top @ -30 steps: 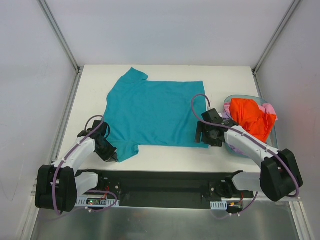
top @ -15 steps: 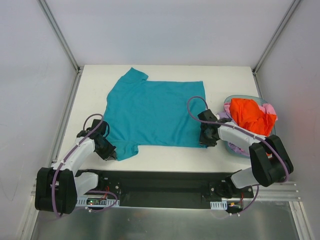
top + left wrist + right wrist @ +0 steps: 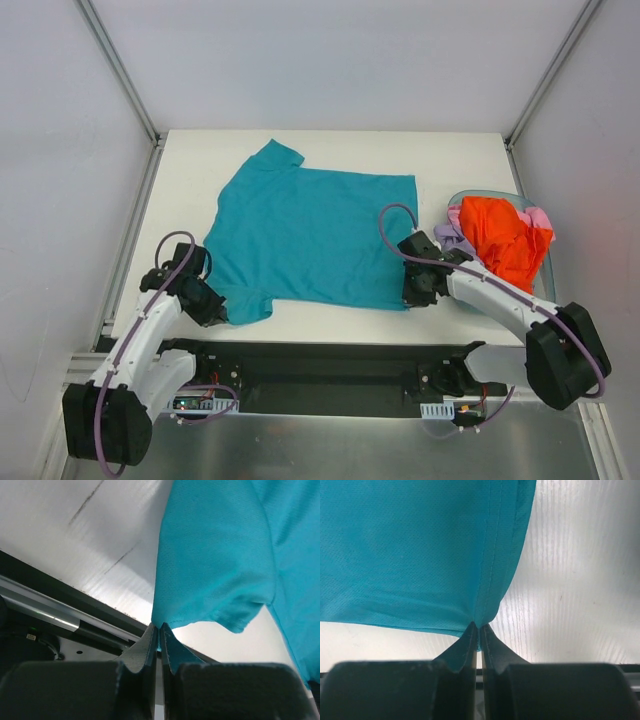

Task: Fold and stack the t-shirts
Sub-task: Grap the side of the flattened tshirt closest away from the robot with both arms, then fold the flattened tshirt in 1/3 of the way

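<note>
At the near edge of the white table (image 3: 450, 160), the teal t-shirt (image 3: 310, 235) lies spread flat, neck end to the left and bottom hem to the right. Both arms have hold of its near side. The left gripper (image 3: 158, 626) is pinched tight on the hem corner of the near sleeve. The right gripper (image 3: 477, 625) is pinched just as tight on the near corner of the bottom hem. Each has only a thin nip of cloth at the very fingertips.

This looks to me like the start of a lengthwise fold. To do it well, I'd raise both corners together to the same height and keep the edge between them lightly taut, since a hard pull could slip those small bites. I'd then carry it toward the far edge and lower it fully before letting go. The sleeve is floppy and may trail.

That tabletop is smooth and pale with a few scuffs, so the far half could slide. White panels and aluminium posts (image 3: 120, 70) close in the space. A bluish tub (image 3: 470, 196) holding an orange garment (image 3: 500, 240) and a pink one (image 3: 538, 216) sits just beside the right arm, so its elbow wants watching.
</note>
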Tool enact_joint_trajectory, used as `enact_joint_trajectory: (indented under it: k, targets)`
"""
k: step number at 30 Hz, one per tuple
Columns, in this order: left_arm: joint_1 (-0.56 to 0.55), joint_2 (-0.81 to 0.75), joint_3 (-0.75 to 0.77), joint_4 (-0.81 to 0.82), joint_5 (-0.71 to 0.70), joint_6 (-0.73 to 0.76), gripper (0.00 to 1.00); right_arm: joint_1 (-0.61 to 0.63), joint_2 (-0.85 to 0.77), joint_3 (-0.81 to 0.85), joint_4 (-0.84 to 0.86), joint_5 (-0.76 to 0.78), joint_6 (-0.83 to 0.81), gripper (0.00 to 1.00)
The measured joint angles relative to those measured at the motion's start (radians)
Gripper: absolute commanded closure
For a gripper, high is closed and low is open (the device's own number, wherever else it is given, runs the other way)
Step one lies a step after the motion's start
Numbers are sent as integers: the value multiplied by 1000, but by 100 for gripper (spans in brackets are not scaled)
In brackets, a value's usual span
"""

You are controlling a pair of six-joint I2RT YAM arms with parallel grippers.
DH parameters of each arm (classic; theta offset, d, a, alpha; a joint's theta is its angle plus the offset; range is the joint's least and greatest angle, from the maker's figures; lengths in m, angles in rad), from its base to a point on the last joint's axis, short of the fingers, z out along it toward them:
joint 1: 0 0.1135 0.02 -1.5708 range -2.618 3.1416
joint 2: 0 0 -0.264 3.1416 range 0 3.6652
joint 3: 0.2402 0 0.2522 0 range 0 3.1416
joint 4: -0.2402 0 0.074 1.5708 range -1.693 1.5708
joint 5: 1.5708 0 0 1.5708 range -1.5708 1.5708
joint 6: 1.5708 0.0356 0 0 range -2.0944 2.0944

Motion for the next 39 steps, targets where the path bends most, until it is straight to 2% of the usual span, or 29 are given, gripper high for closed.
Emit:
enact_joint_trajectory:
  k: [7,13,24,31,39]
  targets:
    - [0,-11,97,-38,32,16,100,1,-15,61,-73,12,-14,95]
    - [-5,156,299,39,59,63,100,-15,65,207,-94,34,-53,95]
    - [-5,576,623,150,75,115,100,-152,290,519,-153,27,-169,96]
    - [-5,711,778,176,30,133,100,-204,422,666,-173,7,-233,95]
    - [-5,852,920,179,-15,203,100,-262,527,747,-182,-21,-269,90]
